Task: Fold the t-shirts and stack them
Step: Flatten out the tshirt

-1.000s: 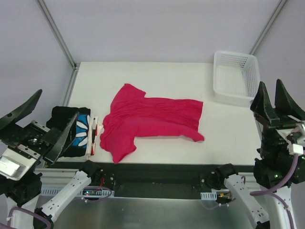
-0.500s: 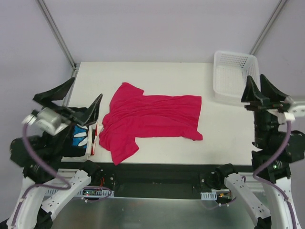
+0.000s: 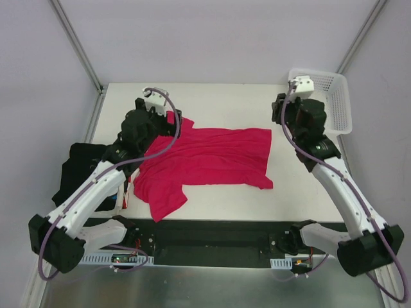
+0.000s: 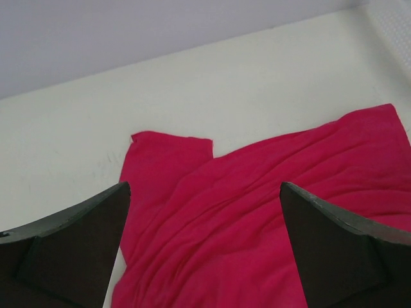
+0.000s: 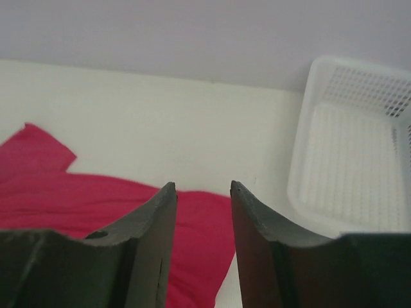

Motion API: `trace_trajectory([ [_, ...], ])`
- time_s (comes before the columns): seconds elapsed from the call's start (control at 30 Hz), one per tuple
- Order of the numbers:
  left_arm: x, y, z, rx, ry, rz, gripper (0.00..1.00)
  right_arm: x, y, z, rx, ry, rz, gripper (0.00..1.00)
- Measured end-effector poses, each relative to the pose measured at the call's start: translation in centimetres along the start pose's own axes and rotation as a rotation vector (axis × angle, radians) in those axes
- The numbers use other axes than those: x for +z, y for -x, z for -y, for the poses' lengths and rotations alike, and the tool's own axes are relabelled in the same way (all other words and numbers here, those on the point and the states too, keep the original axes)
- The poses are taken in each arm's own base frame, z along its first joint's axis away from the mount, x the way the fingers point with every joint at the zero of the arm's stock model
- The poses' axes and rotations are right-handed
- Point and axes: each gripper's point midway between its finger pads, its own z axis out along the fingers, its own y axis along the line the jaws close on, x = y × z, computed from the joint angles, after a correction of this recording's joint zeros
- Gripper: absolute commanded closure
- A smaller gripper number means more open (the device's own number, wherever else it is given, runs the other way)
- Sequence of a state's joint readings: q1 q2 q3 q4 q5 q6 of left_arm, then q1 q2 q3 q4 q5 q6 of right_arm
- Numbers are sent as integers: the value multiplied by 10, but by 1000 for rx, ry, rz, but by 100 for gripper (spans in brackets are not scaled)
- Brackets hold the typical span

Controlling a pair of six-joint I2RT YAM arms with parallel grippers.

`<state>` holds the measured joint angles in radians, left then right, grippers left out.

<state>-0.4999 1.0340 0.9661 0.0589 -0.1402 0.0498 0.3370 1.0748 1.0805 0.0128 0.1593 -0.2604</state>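
The crimson-pink t-shirt (image 3: 205, 160) lies spread and wrinkled across the middle of the table, with one sleeve at the far left and one at the near left. My left gripper (image 3: 172, 126) hovers over its far-left sleeve and shoulder, wide open and empty. The shirt fills the left wrist view (image 4: 257, 212) between the fingers (image 4: 77, 250). My right gripper (image 3: 283, 120) is above the shirt's far-right corner (image 5: 199, 231), with the jaws a little apart and empty. The black t-shirt (image 3: 77, 170) lies folded at the left edge, with white and red edges (image 3: 126, 191) beside it, partly hidden by my left arm.
A white lattice basket (image 3: 337, 96) stands at the far right corner, just right of my right gripper; it also shows in the right wrist view (image 5: 359, 147). The table's back edge (image 3: 218, 84) meets the wall.
Both arms have swung from raised positions near the front corners down and forward over the table, to the shirt's far edge. The shirt has barely shifted.
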Motion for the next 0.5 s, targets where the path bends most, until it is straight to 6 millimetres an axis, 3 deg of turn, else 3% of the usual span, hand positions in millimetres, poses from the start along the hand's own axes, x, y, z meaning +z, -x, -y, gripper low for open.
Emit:
trace_trajectory([
  [0.13, 32, -34, -8, -87, 48, -131, 1, 34, -61, -11, 14, 20, -212, 59],
  [0.27, 57, -67, -17, -181, 99, -250, 1, 49, -109, -20, 43, 39, -364, 60],
  [0.43, 89, -102, -19, -289, 128, -388, 1, 55, -149, -28, 85, 49, -487, 60],
  [0.5, 102, -120, -15, -325, 122, -450, 1, 57, -156, -29, 95, 50, -510, 60],
])
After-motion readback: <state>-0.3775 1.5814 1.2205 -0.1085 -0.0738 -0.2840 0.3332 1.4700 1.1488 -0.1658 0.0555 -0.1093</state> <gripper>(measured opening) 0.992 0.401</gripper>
